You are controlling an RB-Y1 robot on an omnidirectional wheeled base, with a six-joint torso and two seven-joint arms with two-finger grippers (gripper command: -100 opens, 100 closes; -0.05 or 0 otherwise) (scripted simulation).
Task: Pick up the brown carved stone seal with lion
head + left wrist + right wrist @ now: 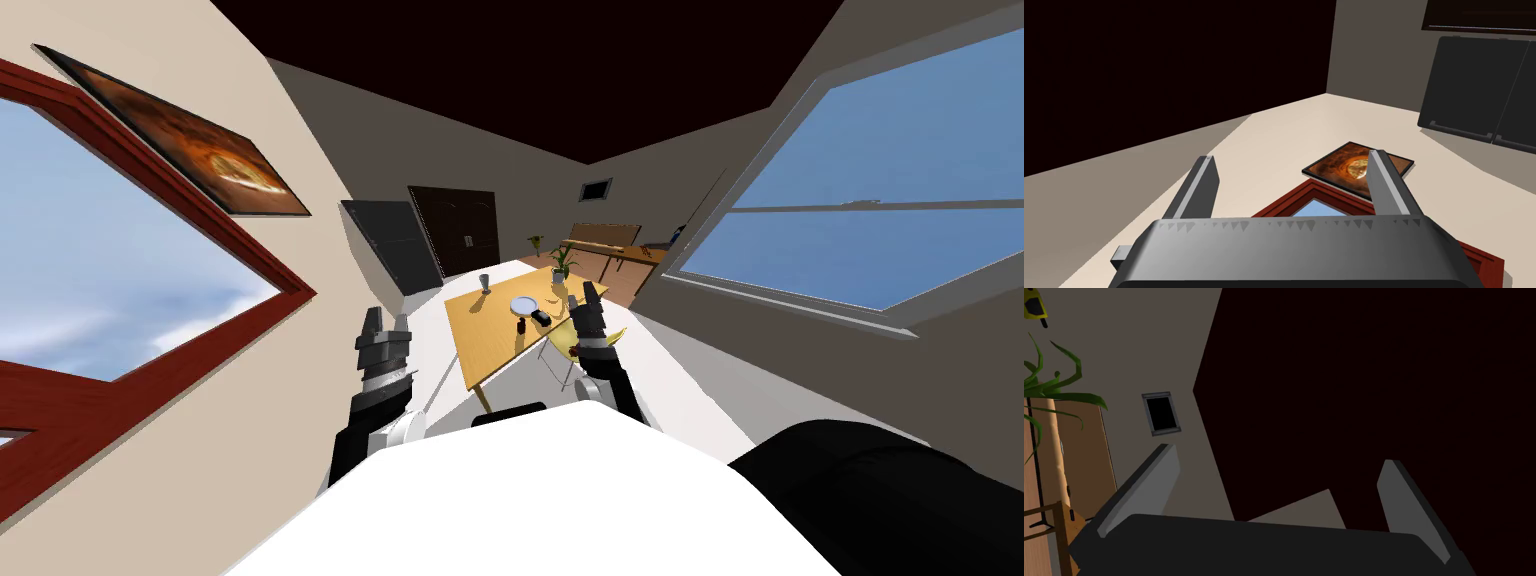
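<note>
On the left, the left jaws hang close to the wall, well apart from the surface point(485, 345). Their fingers point(1200, 187) stand wide with nothing between them.

Next comes the wooden surface itself, ahead of the robot. A grey cup point(484, 283) stands toward its far left and a pale plate point(524, 304) sits nearer the middle. Just in front of the plate, on the robot's side, is a small dark brown lump that I take for the seal point(520, 327), too small to show any carving. A black object point(541, 316) lies just beside it on the right, and a potted plant point(561, 263) stands at the far edge.

Further right, the right jaws are raised by the surface's right edge, near the seal but not touching it. Their fingers point(1146, 480) are spread wide and empty, and they point up and away from the surface.

The step in hand looks like the reach. The right arm seems the nearer one. It should tip its jaws down, line up squarely over the seal and come in from the open side, so that no finger knocks the plate or the black object. It should close only once the seal sits between both fingers.
</note>
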